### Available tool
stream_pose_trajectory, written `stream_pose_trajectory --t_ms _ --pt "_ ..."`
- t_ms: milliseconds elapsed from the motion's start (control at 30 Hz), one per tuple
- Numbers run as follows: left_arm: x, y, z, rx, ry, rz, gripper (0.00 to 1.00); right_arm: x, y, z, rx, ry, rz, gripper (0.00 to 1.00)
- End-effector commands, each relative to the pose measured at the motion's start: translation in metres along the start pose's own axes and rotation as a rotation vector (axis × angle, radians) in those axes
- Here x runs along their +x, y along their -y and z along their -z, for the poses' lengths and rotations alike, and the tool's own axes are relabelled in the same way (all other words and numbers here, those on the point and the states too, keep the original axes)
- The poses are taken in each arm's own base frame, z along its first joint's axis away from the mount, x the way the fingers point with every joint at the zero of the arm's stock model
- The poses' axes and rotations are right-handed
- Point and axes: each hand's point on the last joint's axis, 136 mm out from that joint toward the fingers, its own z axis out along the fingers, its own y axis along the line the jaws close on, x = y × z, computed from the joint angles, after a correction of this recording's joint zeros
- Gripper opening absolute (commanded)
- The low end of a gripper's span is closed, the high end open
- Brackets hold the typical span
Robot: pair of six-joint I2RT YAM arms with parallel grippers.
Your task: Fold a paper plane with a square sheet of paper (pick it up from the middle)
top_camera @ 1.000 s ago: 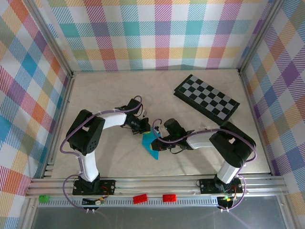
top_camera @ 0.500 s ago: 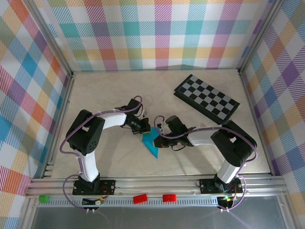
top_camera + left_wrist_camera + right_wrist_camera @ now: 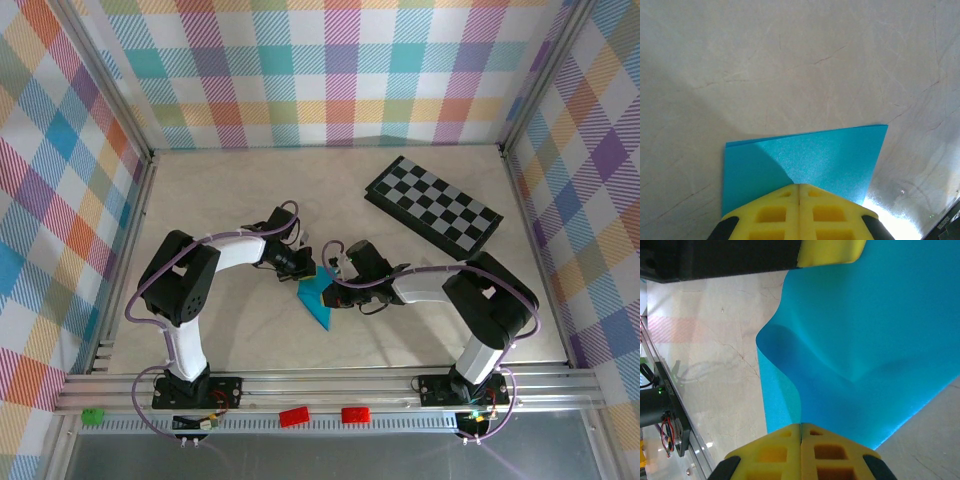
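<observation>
The square sheet of paper is cyan-blue and lies folded into a narrow triangle at the table's middle, between my two grippers. My left gripper is shut, its yellow tips resting on the flat folded paper. My right gripper is shut too. In the right wrist view the paper buckles upward, and a curled fold runs straight into the seam of the gripper. The left gripper's yellow finger touches the paper's far edge there.
A black-and-grey checkered board lies at the back right. Plaid walls enclose the table on three sides. Two red blocks sit on the front rail between the arm bases, and a green one at its far left.
My right gripper has moved away from the near edge, toward the left gripper. The paper has hardly changed in outline. The left gripper has barely shifted.
</observation>
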Motion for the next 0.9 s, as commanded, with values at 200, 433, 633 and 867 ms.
stream_pose_trajectory --t_ms 200,433,633,867 --pt "0.0157 -0.025 -0.003 -0.104 -0.031 0.018 0.01 0.0088 0.0059 -0.0077 -0.022 -0.043 -0.015 0.05" --pt "0.0159 -0.025 -0.0028 -0.105 -0.033 0.018 0.01 0.0038 0.0098 -0.0058 0.008 -0.013 -0.012 0.05" --pt "0.0155 -0.0245 -0.0025 -0.104 -0.032 0.017 0.01 0.0009 0.0087 -0.0066 0.008 -0.011 -0.012 0.05" --pt "0.015 -0.0239 -0.0032 -0.102 -0.033 0.016 0.01 0.0062 0.011 -0.0071 0.008 -0.023 -0.022 0.05"
